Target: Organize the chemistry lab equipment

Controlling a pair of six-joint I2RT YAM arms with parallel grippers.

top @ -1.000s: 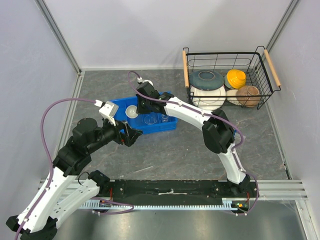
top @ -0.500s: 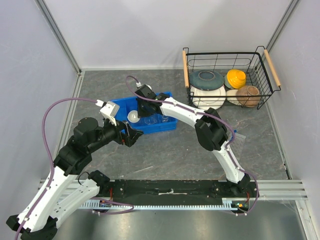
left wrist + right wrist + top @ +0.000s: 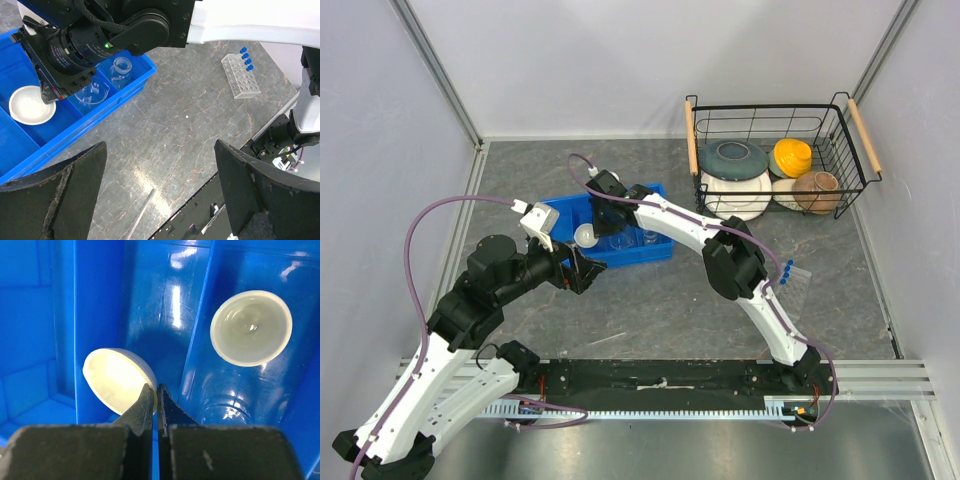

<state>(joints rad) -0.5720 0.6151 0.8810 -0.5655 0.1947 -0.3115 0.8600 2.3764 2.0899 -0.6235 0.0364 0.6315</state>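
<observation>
The right end effector (image 3: 154, 390) is closed on the rim of the white round dish (image 3: 117, 377) over the blue plastic divided tray (image 3: 100, 300). The left end effector (image 3: 160, 150) stands wide and holds nothing.

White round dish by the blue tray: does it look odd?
Yes. The white round dish is tilted over a divider of the blue plastic divided tray, pinched at its rim by the shut right end effector.

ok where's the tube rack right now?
Top view, right side: the tube rack lies on the table beside the right arm, nearer than the wire basket and well clear of the blue tray.
</observation>
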